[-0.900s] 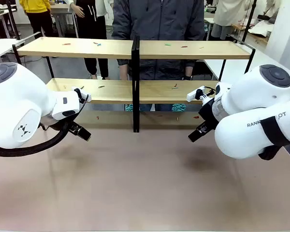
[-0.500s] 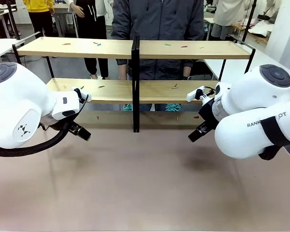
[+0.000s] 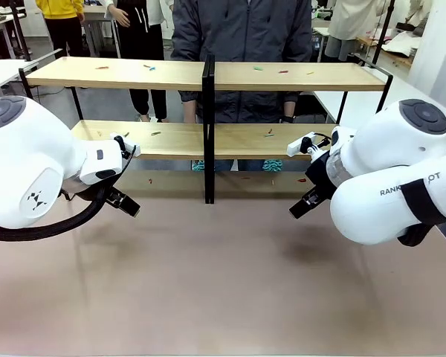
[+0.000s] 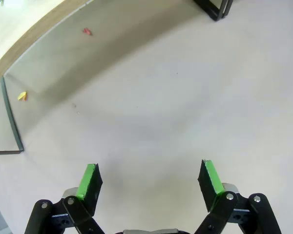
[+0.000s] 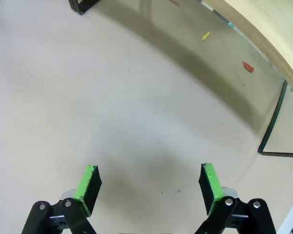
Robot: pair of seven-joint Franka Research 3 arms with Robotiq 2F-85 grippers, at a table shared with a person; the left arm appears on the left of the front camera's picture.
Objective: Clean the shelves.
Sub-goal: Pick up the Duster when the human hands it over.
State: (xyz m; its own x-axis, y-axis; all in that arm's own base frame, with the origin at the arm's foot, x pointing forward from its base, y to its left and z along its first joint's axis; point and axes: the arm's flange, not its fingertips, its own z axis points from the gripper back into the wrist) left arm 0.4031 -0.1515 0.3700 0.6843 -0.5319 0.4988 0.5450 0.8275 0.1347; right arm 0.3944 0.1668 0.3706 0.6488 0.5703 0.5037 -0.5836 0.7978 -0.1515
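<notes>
So, both pincers are spread wide with nothing between the green pads. In its wrist view the left pincer (image 4: 149, 171) hangs over bare desk (image 4: 151, 97), and the right pincer (image 5: 147, 171) looks the same in its own view, fingers apart over plain tabletop. From the front, the left pincer (image 3: 124, 202) sits at the left and the right pincer (image 3: 301, 204) at the right. Both are well above the surface on the near side of the racks and well apart from each other.

Going outward, the shelves (image 3: 297, 76) stand across the far part of the desk. They're two black-framed racks butted together at the middle, each with an upper and a lower light-wood board. Neither pincer touches them.

There's little coloured litter all over. A few bits (image 3: 149, 67) lie on the top boards, a couple more (image 3: 270, 133) on the lower boards, and some are on the desk underneath. The left wrist view catches a red scrap (image 4: 87, 31) and a yellow scrap (image 4: 22, 96) under the board edge. The right wrist view shows a yellow piece (image 5: 205, 35) and a red piece (image 5: 247, 67) in the same kind of spot.

Behind the racks, at the far side, a person in a dark grey jacket (image 3: 241, 30) stands facing the desk. Something teal and fluffy (image 3: 273, 165) peeks out below the lower right board.
</notes>
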